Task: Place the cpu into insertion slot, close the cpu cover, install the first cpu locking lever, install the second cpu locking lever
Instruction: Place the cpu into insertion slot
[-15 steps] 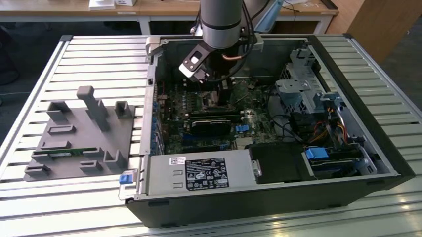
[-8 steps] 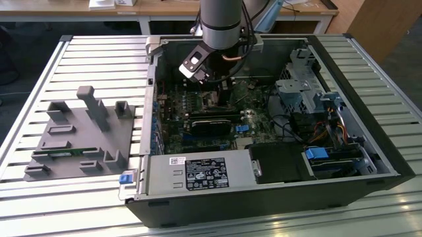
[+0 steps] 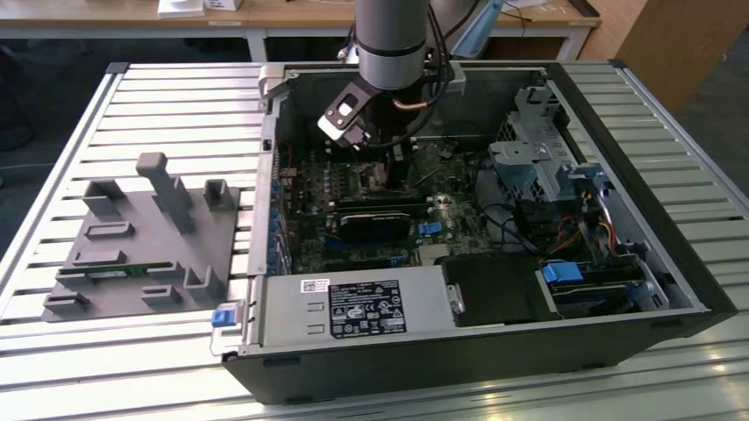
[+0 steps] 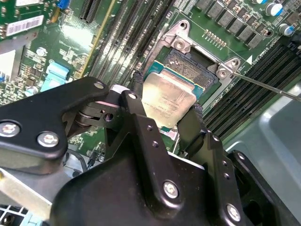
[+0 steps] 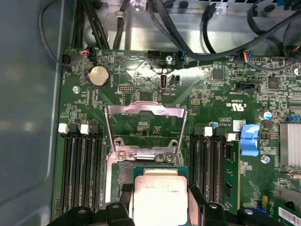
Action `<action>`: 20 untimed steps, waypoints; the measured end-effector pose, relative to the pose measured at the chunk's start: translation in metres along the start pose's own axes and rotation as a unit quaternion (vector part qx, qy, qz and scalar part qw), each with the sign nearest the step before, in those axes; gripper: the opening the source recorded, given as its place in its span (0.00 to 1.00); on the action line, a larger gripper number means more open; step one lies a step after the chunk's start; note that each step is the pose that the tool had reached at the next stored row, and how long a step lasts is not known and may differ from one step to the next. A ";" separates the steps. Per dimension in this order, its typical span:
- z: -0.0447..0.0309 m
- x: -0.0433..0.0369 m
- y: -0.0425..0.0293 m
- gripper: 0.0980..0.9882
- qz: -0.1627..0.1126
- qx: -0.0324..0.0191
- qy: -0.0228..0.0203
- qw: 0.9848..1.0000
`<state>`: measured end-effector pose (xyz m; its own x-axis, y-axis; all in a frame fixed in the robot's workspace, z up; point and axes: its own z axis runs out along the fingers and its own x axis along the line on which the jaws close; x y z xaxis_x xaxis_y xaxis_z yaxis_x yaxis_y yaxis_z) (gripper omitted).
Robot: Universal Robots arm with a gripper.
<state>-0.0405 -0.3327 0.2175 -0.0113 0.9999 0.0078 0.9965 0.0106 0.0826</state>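
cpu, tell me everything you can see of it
The cpu is a small flat square chip with a dull silver-grey metal top, faintly printed, on a thin green edge. The gripper is shut on it, with one black finger against each of two opposite sides. It hangs partly over the open insertion slot, not plainly seated; whether it touches the slot I cannot tell.

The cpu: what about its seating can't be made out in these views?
Second wrist view: the cpu, gripped by the claw, covers the insertion slot beneath it; seated or hovering, unclear.
First wrist view: the frame edge cuts off its near side.
Exterior view: the arm blocks that slot.
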 end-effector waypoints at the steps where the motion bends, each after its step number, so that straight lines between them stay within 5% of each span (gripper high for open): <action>1: 0.0006 0.0007 -0.0001 0.50 0.000 0.000 0.000 1.000; 20: 0.0152 0.0127 -0.0047 0.50 0.003 0.000 0.000 1.000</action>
<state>-0.0440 -0.3200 0.2020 -0.0050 1.0000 0.0078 0.9966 0.0044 0.0817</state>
